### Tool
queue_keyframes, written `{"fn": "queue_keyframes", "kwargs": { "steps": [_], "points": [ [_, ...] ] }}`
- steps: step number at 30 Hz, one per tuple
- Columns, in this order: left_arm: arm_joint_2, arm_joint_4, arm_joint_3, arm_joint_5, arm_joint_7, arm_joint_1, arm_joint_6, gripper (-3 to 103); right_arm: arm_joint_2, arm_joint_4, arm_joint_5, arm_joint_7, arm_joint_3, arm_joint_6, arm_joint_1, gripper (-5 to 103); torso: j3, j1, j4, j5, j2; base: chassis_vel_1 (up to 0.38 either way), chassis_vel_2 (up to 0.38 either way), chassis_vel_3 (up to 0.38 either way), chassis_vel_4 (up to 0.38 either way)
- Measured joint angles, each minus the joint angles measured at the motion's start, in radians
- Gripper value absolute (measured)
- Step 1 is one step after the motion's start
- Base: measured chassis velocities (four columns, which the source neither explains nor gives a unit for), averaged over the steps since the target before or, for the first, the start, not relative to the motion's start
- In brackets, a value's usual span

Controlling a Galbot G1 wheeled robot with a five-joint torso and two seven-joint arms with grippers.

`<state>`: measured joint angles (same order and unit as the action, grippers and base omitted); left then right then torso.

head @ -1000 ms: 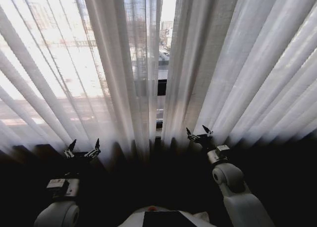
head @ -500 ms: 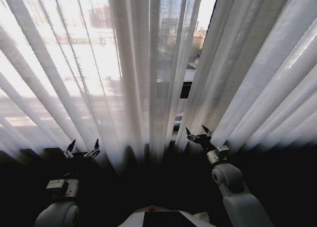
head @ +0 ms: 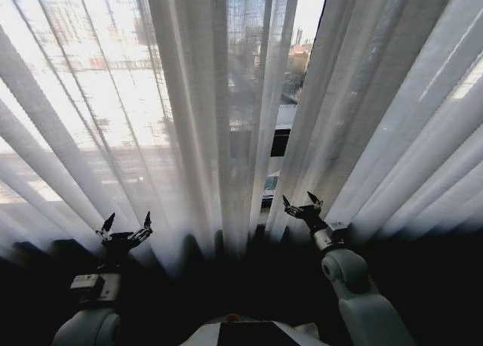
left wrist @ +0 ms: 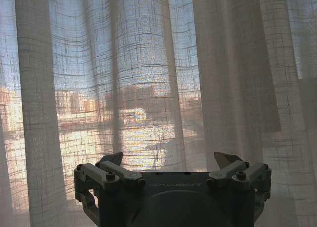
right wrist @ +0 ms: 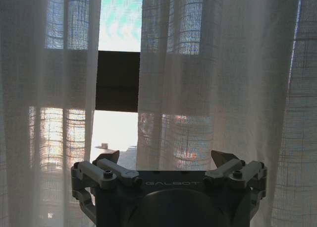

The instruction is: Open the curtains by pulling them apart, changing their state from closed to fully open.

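Curtains (head: 189,112): sheer pleated white fabric panels, narrow gap at centre. Left gripper (head: 124,228), right gripper (head: 303,202): fingers spread wide, empty, near fabric. "GALBOT" lettering on both gripper bodies.

Only readable text: "GALBOT", raised lettering on the dark housing of each hand. Left hand (left wrist: 172,160): word sits at 6 o'clock in the left wrist view, centred between the two finger mounts, low contrast but legible. Right hand (right wrist: 168,158): same word, same spot at 6 o'clock in the right wrist view; first letter faint. Head view: no lettering legible on either hand or on the arms. Curtains (head: 189,119): no print, tags or labels. Buildings seen through the fabric: no signs readable.
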<state>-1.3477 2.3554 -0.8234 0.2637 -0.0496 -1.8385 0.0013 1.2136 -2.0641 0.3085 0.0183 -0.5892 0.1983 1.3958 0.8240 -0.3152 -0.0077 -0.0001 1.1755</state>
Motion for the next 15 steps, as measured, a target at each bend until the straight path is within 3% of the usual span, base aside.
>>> {"fn": "queue_keyframes", "kwargs": {
  "steps": [15],
  "points": [
    [-0.018, 0.014, -0.003, -0.019, -0.001, -0.023, -0.024, 100, -0.024, 0.156, 0.078, -0.037, -0.013, 0.059, -0.195, 100, -0.001, 0.002, 0.0, 0.0001, 0.001, -0.014, 0.014, 0.013, -0.013]
  ]
}}
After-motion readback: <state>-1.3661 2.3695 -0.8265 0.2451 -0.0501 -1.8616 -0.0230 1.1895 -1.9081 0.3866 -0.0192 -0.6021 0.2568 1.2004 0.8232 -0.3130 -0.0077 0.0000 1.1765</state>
